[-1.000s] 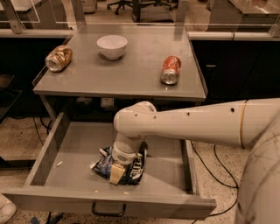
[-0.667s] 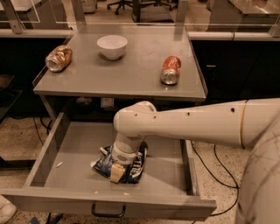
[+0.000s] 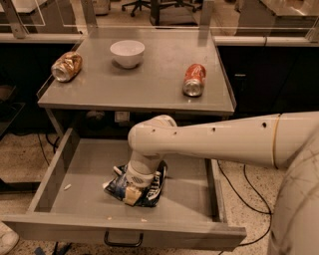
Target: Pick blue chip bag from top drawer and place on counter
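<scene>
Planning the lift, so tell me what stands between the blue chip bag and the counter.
Nothing visible does. The gripper is down on the blue chip bag in the top drawer; the counter sits above and behind it.

The floor (image 3: 22,149) was pale speckled terrazzo, showing on both sides of the furniture. Black cables (image 3: 247,182) trailed across it on the right. Behind ran a row of dark cabinets (image 3: 269,74) under a long pale ledge (image 3: 259,41). Grey metal posts (image 3: 89,12) rose from that ledge. Beyond them stood the wheeled bases of office chairs (image 3: 142,5). The light was dim and warm. The end effector (image 3: 132,194) was down inside the open top drawer (image 3: 55,169).
</scene>
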`<action>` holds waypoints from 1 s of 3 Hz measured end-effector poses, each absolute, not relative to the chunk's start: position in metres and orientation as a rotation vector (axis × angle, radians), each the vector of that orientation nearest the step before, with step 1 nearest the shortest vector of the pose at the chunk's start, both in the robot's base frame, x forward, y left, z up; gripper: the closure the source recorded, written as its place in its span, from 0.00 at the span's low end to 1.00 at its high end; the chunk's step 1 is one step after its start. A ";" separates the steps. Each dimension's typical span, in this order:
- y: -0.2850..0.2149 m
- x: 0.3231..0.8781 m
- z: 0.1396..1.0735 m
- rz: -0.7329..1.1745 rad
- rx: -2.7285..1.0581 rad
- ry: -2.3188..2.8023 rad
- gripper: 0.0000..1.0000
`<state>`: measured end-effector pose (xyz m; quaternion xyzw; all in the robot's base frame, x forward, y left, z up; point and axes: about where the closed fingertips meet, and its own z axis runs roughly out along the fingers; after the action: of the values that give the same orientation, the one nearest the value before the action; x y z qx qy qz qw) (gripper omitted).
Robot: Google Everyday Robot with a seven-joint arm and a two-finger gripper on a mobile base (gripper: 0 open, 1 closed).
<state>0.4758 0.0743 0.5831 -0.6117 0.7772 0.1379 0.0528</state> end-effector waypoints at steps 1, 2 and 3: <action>0.074 0.476 0.592 0.419 -1.860 2.363 1.00; 0.074 0.476 0.597 0.419 -1.860 2.363 1.00; 0.073 0.478 0.614 0.377 -1.834 2.408 1.00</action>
<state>0.4781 0.0730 0.6141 -0.6006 0.7886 0.1235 0.0454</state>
